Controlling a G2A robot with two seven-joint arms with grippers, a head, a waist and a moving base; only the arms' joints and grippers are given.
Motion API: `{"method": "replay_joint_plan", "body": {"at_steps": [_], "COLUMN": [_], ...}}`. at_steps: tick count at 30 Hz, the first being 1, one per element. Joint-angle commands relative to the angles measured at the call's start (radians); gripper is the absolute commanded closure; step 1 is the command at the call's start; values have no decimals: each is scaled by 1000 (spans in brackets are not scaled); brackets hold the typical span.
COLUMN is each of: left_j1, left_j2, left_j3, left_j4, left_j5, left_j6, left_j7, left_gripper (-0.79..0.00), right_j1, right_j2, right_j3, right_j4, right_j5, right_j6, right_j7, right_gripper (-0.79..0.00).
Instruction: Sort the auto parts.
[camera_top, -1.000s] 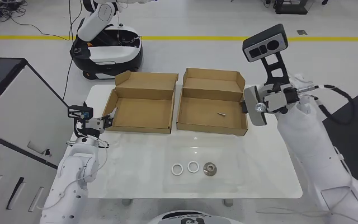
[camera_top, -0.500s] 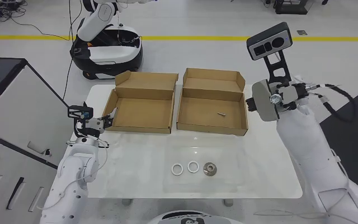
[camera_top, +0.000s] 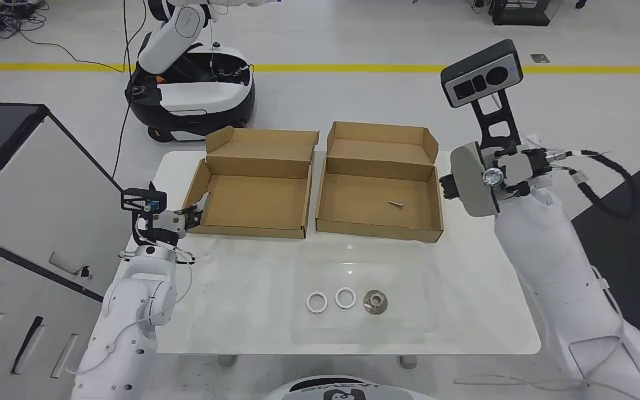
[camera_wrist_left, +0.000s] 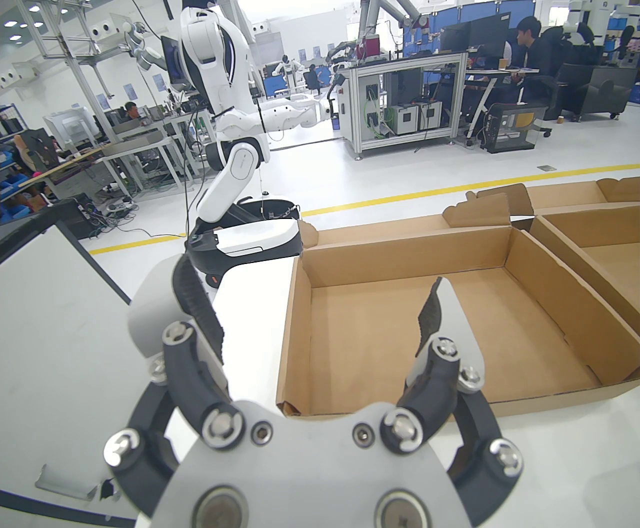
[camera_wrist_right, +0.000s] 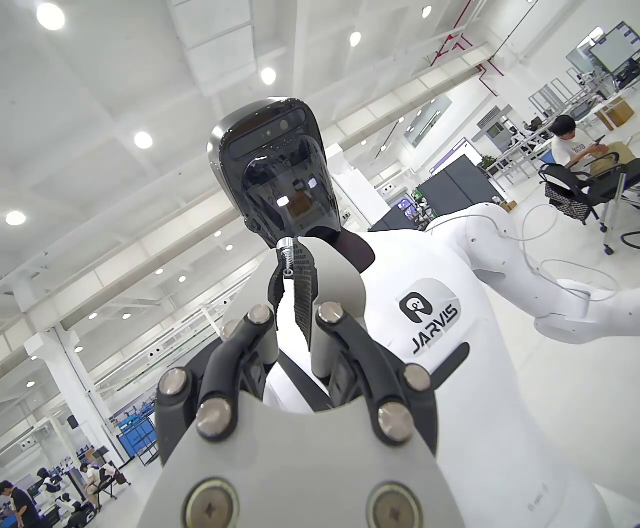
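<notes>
left gripper (camera_wrist_left: 310, 290) spread wide, empty, just beside left box (camera_top: 250, 231) | right gripper (camera_wrist_right: 292, 270) pinched on small bolt (camera_wrist_right: 286, 252), high off the table's (camera_top: 250, 290) right side (tips pointing up) | right box (camera_top: 380, 235) holds one screw (camera_top: 396, 204) | white ring (camera_top: 317, 301), second white ring (camera_top: 346, 297), metal disc (camera_top: 376, 299) in a row near table's front

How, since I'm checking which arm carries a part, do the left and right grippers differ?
The left gripper is open and empty; the right gripper is shut on a small screw. The left gripper points at a cardboard box on the table; the right gripper points upward, away from the table. Both have black ribbed fingers.
</notes>
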Motion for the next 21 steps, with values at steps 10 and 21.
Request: {"method": "replay_joint_plan", "body": {"at_steps": [10, 21], "left_j1": [0, 0], "left_j2": [0, 0], "left_j3": [0, 0], "left_j4": [0, 0], "left_j5": [0, 0], "left_j6": [0, 0], "left_j7": [0, 0], "left_gripper": [-785, -785], "right_j1": [-9, 25], "right_j2": [7, 55], "right_j3": [31, 144], "right_j4": [-5, 38], "right_j5": [-98, -580], "right_j6": [35, 348], "right_j7": [-44, -85], "right_gripper": [0, 0]}}
